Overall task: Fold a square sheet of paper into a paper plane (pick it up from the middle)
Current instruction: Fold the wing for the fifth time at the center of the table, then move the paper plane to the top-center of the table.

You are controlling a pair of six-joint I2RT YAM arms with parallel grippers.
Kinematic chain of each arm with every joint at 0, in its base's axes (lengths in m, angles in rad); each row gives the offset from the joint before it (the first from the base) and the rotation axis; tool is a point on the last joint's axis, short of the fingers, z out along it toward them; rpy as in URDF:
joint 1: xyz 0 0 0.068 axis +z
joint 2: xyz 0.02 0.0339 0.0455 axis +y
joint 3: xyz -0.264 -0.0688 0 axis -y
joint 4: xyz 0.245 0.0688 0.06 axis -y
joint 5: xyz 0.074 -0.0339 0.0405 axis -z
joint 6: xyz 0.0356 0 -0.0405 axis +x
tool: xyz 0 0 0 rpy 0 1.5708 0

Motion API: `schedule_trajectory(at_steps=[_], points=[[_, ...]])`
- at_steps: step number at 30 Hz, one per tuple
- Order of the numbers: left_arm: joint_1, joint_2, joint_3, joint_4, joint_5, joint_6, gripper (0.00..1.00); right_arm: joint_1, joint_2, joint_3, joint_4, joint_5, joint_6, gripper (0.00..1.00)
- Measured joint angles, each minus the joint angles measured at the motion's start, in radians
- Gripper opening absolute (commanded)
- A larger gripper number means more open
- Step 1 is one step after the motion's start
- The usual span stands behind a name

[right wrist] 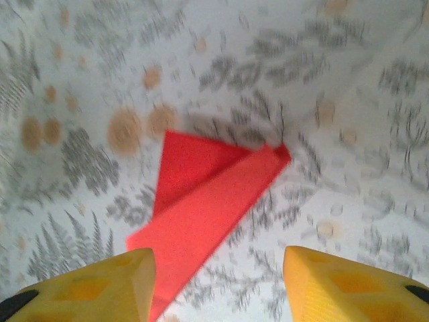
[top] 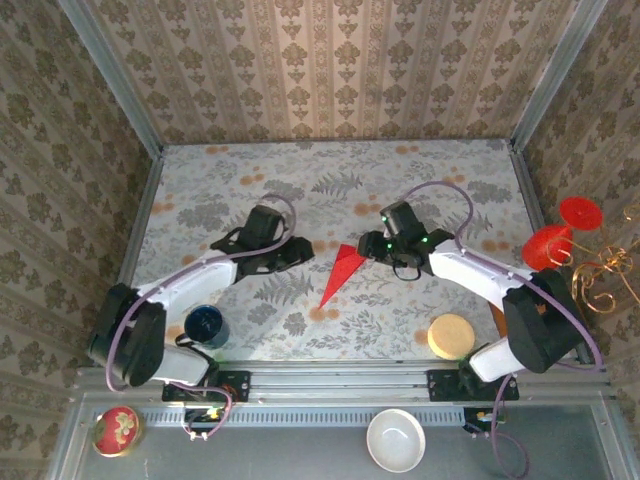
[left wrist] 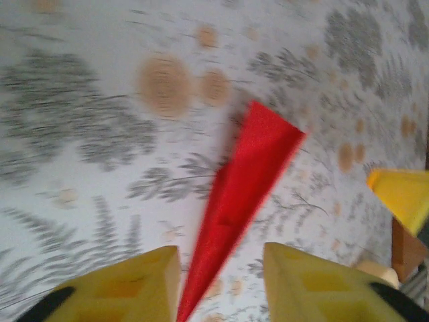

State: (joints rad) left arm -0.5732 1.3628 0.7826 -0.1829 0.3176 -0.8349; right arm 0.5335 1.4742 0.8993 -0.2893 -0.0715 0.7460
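The square sheet of paper is folded into a slim, pointed red paper plane (top: pixel 340 272) that lies flat on the floral table, nose toward the near edge. My left gripper (top: pixel 300 250) hovers just left of it and stands open; in the left wrist view the plane (left wrist: pixel 244 181) runs down between the yellow fingers (left wrist: pixel 134 282) without touching them. My right gripper (top: pixel 372 247) sits at the plane's wide tail, open. In the right wrist view the plane (right wrist: pixel 201 208) lies close to the left finger (right wrist: pixel 100 288), with its upper wing slightly lifted.
A blue cup (top: pixel 205 325) stands by the left arm and a pale round disc (top: pixel 451 336) by the right arm. Red round glasses (top: pixel 560 235) and a gold wire piece (top: pixel 605 270) sit at the right edge. A white bowl (top: pixel 396 439) and a red tin (top: pixel 117 429) rest on the near shelf.
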Motion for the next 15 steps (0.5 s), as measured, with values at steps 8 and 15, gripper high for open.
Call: schedule_trajectory(at_steps=[8,15], points=[[0.140,-0.124,-0.165,-0.080,-0.055,0.037,0.72,0.210,0.148,0.194,-0.202,0.156,0.087,0.67],[0.196,-0.209,-0.204,-0.108,-0.075,0.084,0.84,0.272,0.306,0.349,-0.328,0.254,0.141,0.69]])
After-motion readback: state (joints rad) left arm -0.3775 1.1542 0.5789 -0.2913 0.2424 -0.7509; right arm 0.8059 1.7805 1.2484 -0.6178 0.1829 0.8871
